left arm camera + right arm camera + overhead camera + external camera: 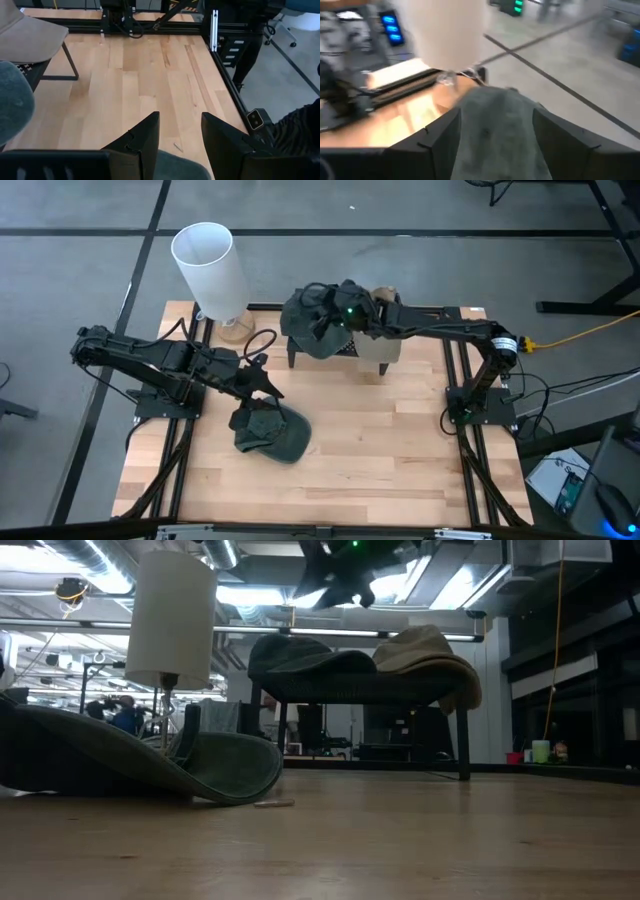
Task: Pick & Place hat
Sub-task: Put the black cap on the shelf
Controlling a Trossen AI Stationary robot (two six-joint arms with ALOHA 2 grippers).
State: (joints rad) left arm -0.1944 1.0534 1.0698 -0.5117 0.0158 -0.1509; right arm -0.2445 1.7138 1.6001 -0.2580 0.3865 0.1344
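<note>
A dark green hat lies brim-down on the wooden table, left of centre; it also shows in the low view. My left gripper is open just above its far edge, and the hat shows below the fingers in the left wrist view. A second dark hat and a beige hat rest on a black rack at the far side. My right gripper hangs open above the dark hat on the rack, a finger on either side, apart from it.
A lamp with a white shade stands at the far left corner, close to the rack. Black frame rails run along the table's left and right sides. Bare wood lies at the middle and near right.
</note>
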